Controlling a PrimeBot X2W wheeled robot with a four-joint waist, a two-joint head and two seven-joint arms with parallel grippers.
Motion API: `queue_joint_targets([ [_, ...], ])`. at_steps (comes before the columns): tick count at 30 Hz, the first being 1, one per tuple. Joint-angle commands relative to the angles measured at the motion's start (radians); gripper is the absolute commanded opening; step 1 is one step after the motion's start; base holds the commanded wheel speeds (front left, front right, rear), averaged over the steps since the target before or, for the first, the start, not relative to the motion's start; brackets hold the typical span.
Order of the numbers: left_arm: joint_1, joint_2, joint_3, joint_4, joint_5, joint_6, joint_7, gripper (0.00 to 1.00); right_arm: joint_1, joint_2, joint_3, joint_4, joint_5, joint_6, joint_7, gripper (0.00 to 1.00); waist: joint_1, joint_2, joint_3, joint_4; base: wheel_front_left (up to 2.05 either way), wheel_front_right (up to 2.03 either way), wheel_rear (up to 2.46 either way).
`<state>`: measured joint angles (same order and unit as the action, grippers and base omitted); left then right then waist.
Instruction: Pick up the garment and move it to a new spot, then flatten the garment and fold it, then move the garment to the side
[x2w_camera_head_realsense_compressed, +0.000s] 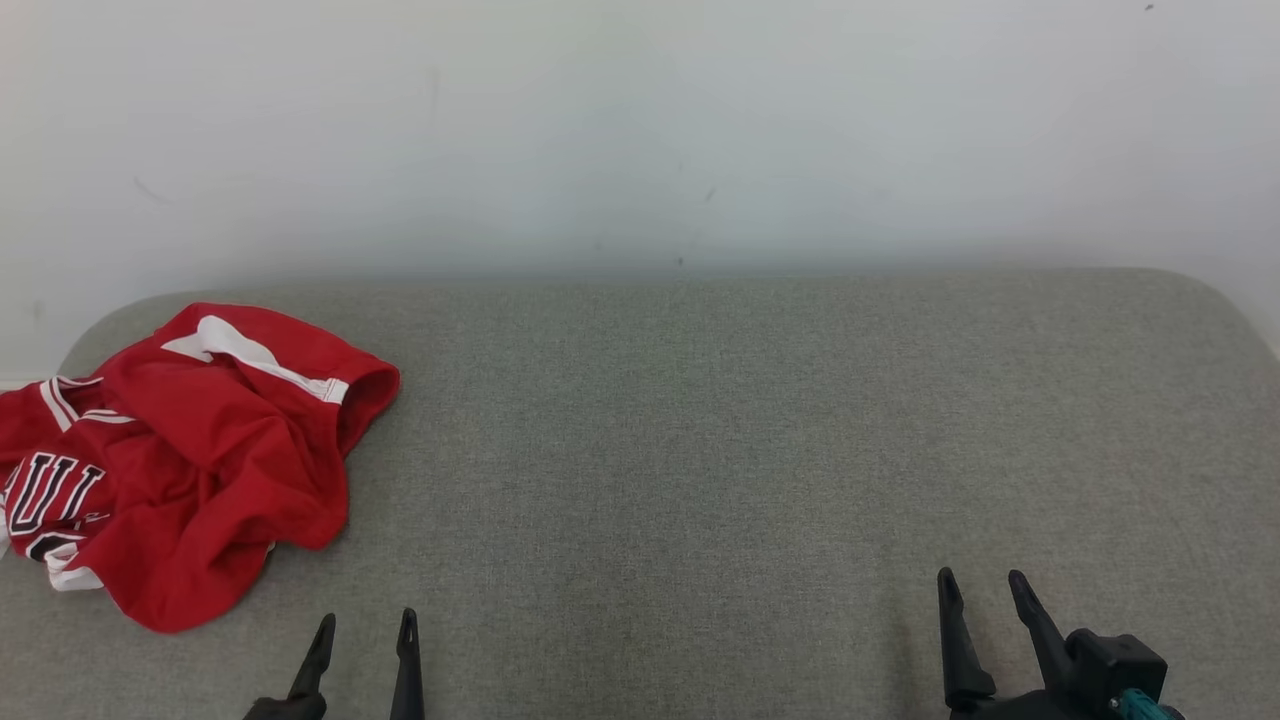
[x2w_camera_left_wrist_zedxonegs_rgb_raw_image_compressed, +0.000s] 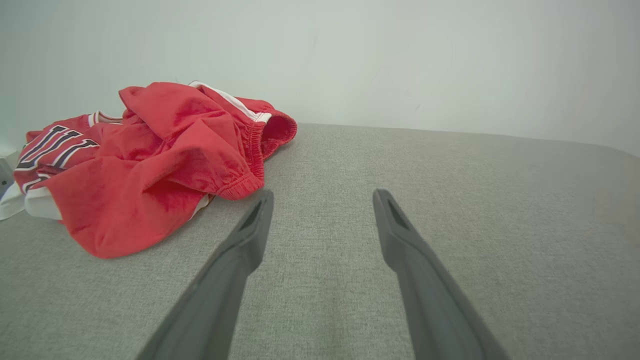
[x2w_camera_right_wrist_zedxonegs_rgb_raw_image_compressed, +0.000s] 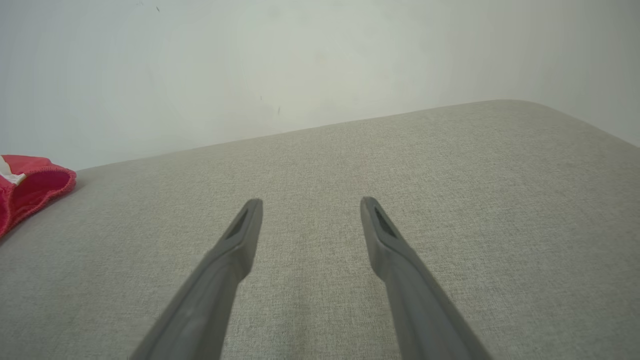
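A crumpled red garment (x2w_camera_head_realsense_compressed: 200, 460) with white trim and black-and-white lettering lies in a heap at the far left of the grey fabric surface (x2w_camera_head_realsense_compressed: 700, 450). In the left wrist view the garment (x2w_camera_left_wrist_zedxonegs_rgb_raw_image_compressed: 150, 165) sits just left of and beyond my fingertips. My left gripper (x2w_camera_head_realsense_compressed: 365, 625) stands open near the front edge, a little right of the heap, with nothing between its fingers. At the lower right my right gripper (x2w_camera_head_realsense_compressed: 983, 582) is open and empty too, well away from the cloth. The right wrist view catches a red hem of the garment (x2w_camera_right_wrist_zedxonegs_rgb_raw_image_compressed: 30, 192) at its left edge.
A plain pale wall (x2w_camera_head_realsense_compressed: 640, 130) rises directly behind the grey surface. The surface has rounded back corners at the left and at the right (x2w_camera_head_realsense_compressed: 1210, 300). A small white object (x2w_camera_left_wrist_zedxonegs_rgb_raw_image_compressed: 5, 165) shows at the left edge of the left wrist view.
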<state>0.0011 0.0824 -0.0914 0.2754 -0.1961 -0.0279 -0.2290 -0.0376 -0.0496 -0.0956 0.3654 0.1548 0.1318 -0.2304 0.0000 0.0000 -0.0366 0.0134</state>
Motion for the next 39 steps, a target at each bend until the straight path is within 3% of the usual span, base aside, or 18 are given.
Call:
queue_joint_targets([
  [1,-0.001,-0.003,0.001,0.007,0.019,-0.004,-0.011,1.00,-0.001,-0.001,-0.001,0.002,-0.028,-0.002,-0.010,1.00,0.0000,0.0000,0.000,0.000,0.00,0.00,0.00],
  [16,-0.002,-0.012,0.009,0.042,0.106,-0.004,-0.038,1.00,-0.002,-0.001,-0.008,0.028,-0.145,-0.002,-0.037,1.00,0.0000,0.0000,-0.008,0.003,0.00,0.00,0.00],
  [39,-0.005,-0.025,0.032,0.070,0.085,-0.018,-0.037,1.00,0.009,-0.001,-0.019,0.033,-0.136,-0.002,-0.036,1.00,0.0000,0.0000,-0.017,0.018,0.00,0.00,0.00],
])
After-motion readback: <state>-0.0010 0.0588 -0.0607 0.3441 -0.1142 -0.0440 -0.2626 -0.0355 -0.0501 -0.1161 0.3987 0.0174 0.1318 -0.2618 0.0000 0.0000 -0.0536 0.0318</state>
